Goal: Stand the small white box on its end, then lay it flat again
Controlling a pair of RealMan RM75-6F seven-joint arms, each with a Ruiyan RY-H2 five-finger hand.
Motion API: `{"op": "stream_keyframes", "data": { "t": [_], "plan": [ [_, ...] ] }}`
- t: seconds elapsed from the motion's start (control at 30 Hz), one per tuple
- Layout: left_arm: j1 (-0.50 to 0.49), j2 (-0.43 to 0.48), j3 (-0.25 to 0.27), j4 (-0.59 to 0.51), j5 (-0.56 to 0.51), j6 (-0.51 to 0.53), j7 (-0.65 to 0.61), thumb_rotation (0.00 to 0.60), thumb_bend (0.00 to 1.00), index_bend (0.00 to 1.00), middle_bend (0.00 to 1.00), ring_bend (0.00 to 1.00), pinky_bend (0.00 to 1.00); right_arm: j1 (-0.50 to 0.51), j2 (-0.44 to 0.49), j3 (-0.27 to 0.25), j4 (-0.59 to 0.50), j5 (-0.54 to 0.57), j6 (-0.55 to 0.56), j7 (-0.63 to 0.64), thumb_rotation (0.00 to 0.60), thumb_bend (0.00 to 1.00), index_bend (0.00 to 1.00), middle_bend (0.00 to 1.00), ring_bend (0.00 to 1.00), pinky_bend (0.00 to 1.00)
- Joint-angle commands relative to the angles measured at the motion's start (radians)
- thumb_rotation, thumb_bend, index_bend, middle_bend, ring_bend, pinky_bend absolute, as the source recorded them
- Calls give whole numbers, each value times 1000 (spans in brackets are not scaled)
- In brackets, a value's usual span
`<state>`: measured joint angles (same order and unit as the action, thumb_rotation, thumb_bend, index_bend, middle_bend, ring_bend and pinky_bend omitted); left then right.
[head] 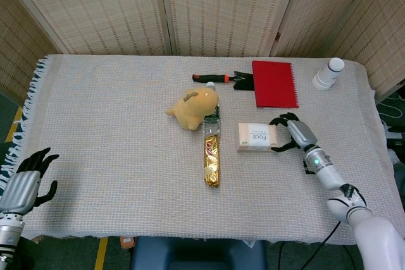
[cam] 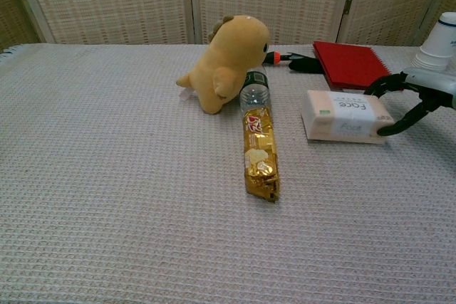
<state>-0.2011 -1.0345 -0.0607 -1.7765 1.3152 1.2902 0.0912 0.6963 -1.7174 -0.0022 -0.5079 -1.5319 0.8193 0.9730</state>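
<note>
Beside the flat small white box (head: 257, 136), the right hand (head: 292, 133) spreads wide, fingertips (cam: 385, 132) touching its end

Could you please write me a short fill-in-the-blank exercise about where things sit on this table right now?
1. The small white box lies ____ on the cloth.
2. The right hand is at the box's ____ end in the head view.
3. The plush toy sits against the upper part of the ____.
4. The red notebook lies beside a black-handled tool with an ____ tip.

Missing words: flat; right; bottle; orange
</note>
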Motion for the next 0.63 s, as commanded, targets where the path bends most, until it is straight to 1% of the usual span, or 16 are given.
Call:
{"op": "stream_keyframes", "data": {
  "t": [0.03, 0.1, 0.17, 0.27, 0.4, 0.47, 0.6, 0.63],
  "plan": [
    [0, 0, 0, 0, 0, 0, -2, 600, 486, 157, 0, 0, 97, 4, 38, 14, -62, 27, -49, -41, 600, 0, 88, 213, 110, 0],
    [0, 1, 0, 0, 2, 0, -3, 600, 486, 157, 0, 0, 97, 8, 57, 17, -95, 37, -74, -62, 600, 0, 16, 116, 34, 0],
    [0, 0, 0, 0, 2, 0, -2, 600, 486, 157, 0, 0, 97, 10, 77, 25, -133, 50, -90, -88, 600, 0, 0, 44, 0, 0],
    [0, 1, 0, 0, 1, -1, -2, 600, 486, 157, 0, 0, 96, 7, 98, 41, -175, 68, -87, -120, 600, 0, 0, 8, 0, 0],
    [1, 2, 0, 0, 2, 3, -5, 600, 486, 157, 0, 0, 96, -7, 138, 56, -241, 80, -55, -151, 600, 0, 0, 0, 0, 0],
    [1, 3, 1, 2, 1, 0, -7, 600, 485, 157, 0, 0, 96, -25, 193, 54, -317, 77, -24, -178, 600, 0, 0, 0, 0, 0],
    [1, 6, 0, 1, 1, -2, -13, 600, 486, 157, 0, 0, 97, -89, 390, 31, -584, 91, 18, -270, 600, 0, 0, 0, 0, 0],
    [1, 7, 1, 2, 2, -3, -15, 600, 486, 157, 0, 0, 97, -117, 459, 23, -674, 103, 38, -312, 600, 0, 0, 0, 0, 0]
  ]
}}
